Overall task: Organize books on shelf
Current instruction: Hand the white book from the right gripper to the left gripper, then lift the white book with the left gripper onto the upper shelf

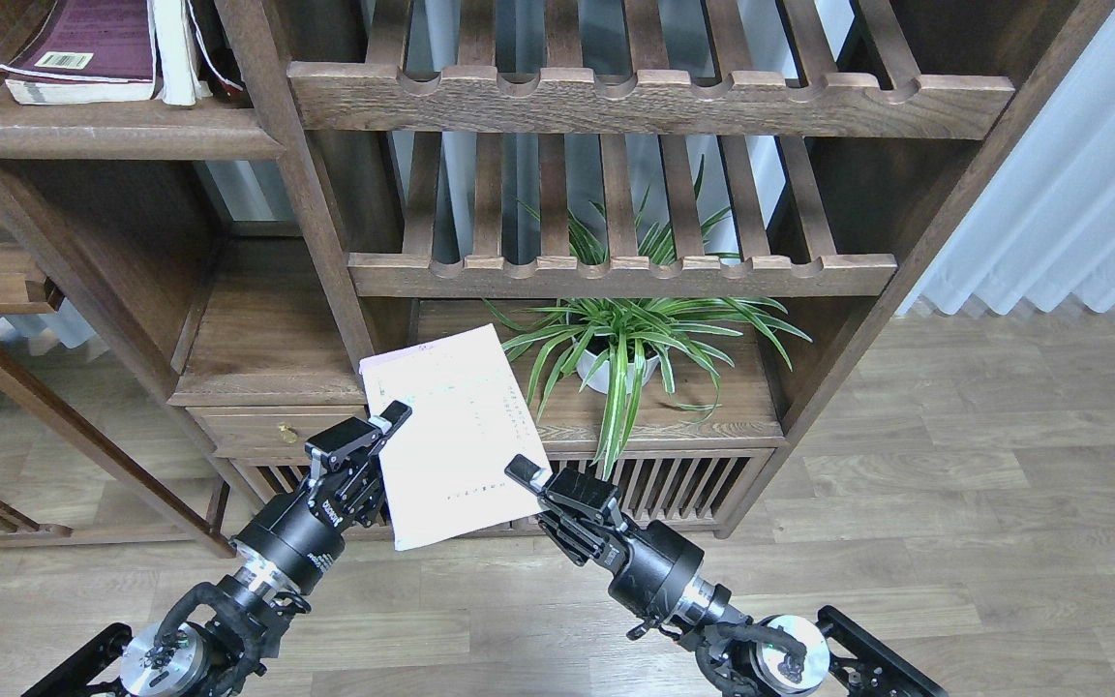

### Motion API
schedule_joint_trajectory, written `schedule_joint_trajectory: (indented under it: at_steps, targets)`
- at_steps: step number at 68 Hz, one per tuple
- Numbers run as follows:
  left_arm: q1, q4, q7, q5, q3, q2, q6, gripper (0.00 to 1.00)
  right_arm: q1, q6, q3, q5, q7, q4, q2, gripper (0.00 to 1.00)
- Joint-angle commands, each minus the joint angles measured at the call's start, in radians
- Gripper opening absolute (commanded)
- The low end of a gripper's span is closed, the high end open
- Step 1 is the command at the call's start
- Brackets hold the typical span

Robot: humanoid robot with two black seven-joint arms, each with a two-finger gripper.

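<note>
— Holding the white sheet of paper (456, 436) between both arms at lower centre of the frame, are we?
— Looks so. The left gripper (385, 424) is pinching the sheet's left edge, fingers closed onto it. The right gripper (526, 474) is touching the lower right edge, but I cannot tell whether its fingers are clamping or only propping.
— Where is it heading?
— I am judging the solid shelf (112, 137) at upper left, where a maroon book (83, 48) is lying flat with a pale one (175, 48) beside it.
— Any advice?
— The sheet is tilting, printed side facing up. It is needing a level lift, the left arm alone carrying it so the pinch is not twisting the sheet. The path is passing the upright post (301, 194) and staying well apart from the plant (630, 339) at centre right, so swinging left early is looking safer
</note>
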Motion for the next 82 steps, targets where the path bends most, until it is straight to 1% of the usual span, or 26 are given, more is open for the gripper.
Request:
schedule_joint_trajectory:
  at_steps: [1,14,15,20,32,44,55,61,62,67,71,77,82]
  targets:
    - [-0.003,-0.02,0.003,0.001,-0.023,0.025,0.0,0.07,-0.007,0.0,0.009,-0.01,0.006,-0.002,0.0,1.0]
    - [-0.01,-0.036,0.011,0.007,-0.03,0.103,0.0,0.07,-0.007,0.0,0.008,-0.014,0.006,-0.002,0.0,1.0]
    - [-0.011,-0.045,0.014,0.018,-0.032,0.133,0.0,0.06,-0.007,0.0,0.008,-0.014,0.004,-0.003,0.0,1.0]
    - [-0.011,-0.059,0.015,0.055,-0.044,0.183,0.0,0.06,-0.007,0.0,0.009,-0.014,0.006,-0.003,0.0,1.0]
    - [0.018,-0.135,0.015,0.161,-0.162,0.275,0.0,0.06,-0.011,0.0,0.009,-0.014,0.006,-0.012,0.0,1.0]
    - [0.041,-0.212,0.021,0.216,-0.274,0.431,0.0,0.06,-0.011,0.0,0.008,-0.016,0.004,-0.014,0.0,1.0]
    - [0.056,-0.241,0.021,0.214,-0.376,0.551,0.0,0.06,-0.011,0.0,0.008,-0.016,0.006,-0.014,0.0,1.0]
    - [0.058,-0.246,0.021,0.214,-0.419,0.578,0.0,0.06,-0.013,0.0,0.009,-0.017,0.006,-0.017,0.0,1.0]
    - [0.058,-0.252,0.023,0.216,-0.457,0.598,0.0,0.06,-0.013,0.0,0.011,-0.016,0.006,-0.018,0.0,1.0]
    - [0.055,-0.252,0.032,0.219,-0.509,0.62,0.0,0.06,-0.015,0.0,0.009,-0.016,0.004,-0.018,0.0,1.0]
    - [0.05,-0.252,0.05,0.221,-0.557,0.629,0.0,0.06,-0.019,0.0,0.009,-0.017,0.004,-0.018,0.0,1.0]
    - [0.038,-0.247,0.093,0.227,-0.636,0.635,0.0,0.06,-0.021,0.0,0.009,-0.017,0.004,-0.018,0.0,1.0]
    - [0.024,-0.246,0.126,0.242,-0.669,0.637,0.0,0.06,-0.025,0.0,0.009,-0.017,0.004,-0.018,0.0,1.0]
